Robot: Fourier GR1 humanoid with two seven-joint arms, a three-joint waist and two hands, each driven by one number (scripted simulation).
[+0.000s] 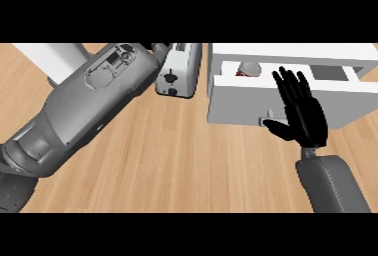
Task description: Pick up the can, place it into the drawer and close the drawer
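The can [248,69], red with a grey top, lies inside the open white drawer [244,102] at the right of the counter. My right hand [304,114] is open, its straight fingers laid over the drawer's front panel and pointing away from me, the thumb beside the small grey handle [267,119]. My left forearm [88,105] slants up across the left side. Only a dark bit of the left hand [160,48] shows at the top edge, and its fingers are hidden.
A silver toaster [179,70] stands just left of the drawer, close to my left wrist. A white block [50,56] sits at the upper left. The white cabinet body [295,51] runs behind the drawer. Bare wooden counter [184,165] spreads in front.
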